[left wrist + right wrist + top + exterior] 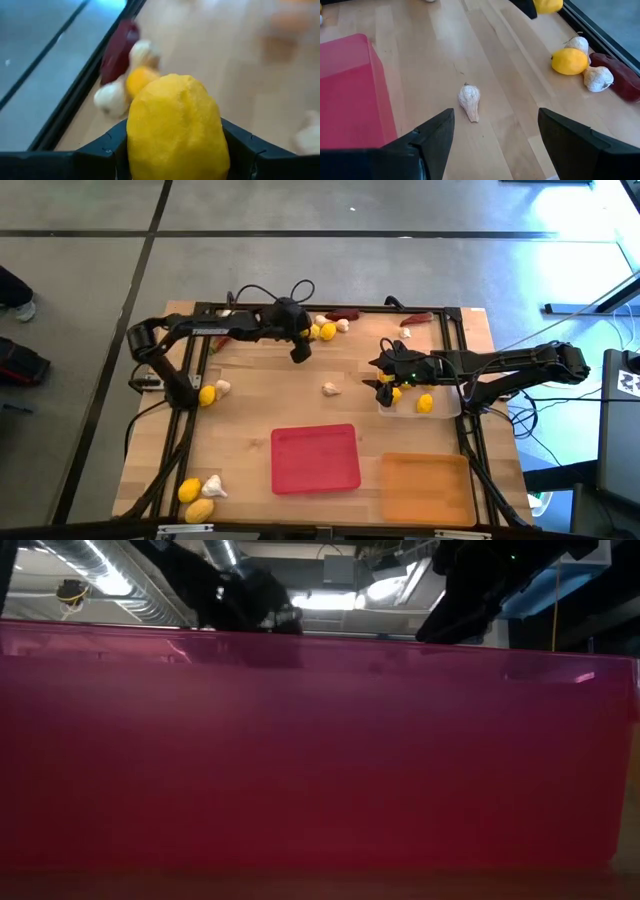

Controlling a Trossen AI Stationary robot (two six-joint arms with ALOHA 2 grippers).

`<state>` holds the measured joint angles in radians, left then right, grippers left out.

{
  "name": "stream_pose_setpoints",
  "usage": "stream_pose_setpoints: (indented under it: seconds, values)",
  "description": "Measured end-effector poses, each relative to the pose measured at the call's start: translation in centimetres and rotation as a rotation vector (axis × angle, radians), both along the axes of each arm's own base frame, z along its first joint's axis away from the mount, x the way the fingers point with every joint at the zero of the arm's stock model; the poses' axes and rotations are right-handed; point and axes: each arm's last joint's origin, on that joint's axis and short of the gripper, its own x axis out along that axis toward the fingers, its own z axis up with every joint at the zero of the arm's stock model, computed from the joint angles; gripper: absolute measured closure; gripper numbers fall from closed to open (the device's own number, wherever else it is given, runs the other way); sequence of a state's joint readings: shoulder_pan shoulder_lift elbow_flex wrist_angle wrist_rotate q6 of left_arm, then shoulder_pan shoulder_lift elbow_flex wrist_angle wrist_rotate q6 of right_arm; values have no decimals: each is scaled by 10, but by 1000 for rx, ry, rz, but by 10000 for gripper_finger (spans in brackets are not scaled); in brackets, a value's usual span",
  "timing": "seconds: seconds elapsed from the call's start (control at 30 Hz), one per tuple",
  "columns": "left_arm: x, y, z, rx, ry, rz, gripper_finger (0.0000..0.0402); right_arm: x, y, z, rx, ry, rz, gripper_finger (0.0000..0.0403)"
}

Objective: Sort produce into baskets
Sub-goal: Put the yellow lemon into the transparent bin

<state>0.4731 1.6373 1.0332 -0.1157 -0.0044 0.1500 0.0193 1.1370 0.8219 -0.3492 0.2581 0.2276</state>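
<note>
My left gripper [299,348] is over the table's far middle, shut on a yellow lemon [175,125]. Just beyond it lie a lemon [320,332], two garlic bulbs [343,325] and a dark red chili [345,313] by the far frame rail. My right gripper [385,385] hangs open at the left end of the clear tray [445,408], which holds lemons [425,403]. A lone garlic bulb [470,102] lies on the wood ahead of it. The red tray [315,458] and the orange tray [425,485] sit near the front edge. My left gripper pinches the lemon by its two opposite sides [135,145] between its two fingers [107,150]. The fingers slant down from the table's left. The lemon fills the gap between them and stands out past their ends. The right wrist view shows it off the wood.
A lemon [207,394] and a garlic [222,387] lie by the left arm's base. A lemon, a potato and a garlic [213,485] lie at the front left corner. Another chili [415,318] and garlic [405,332] lie at the far right. The red tray's wall [320,750] fills the low view.
</note>
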Motion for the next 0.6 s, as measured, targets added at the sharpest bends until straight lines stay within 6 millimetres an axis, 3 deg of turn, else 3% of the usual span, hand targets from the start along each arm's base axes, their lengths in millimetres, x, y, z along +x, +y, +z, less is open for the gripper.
stream_pose_setpoints:
  seconds: [0.2,0.33,0.6]
  values:
    - [5,-41,34,96,-88,-156,195,1,0,2,11,-27,-7,123]
    - [9,-69,52,176,-152,-276,195,7,1,9,72,-133,3,123]
    - [22,-122,59,379,-163,-420,188,25,3,18,201,-337,-8,123]
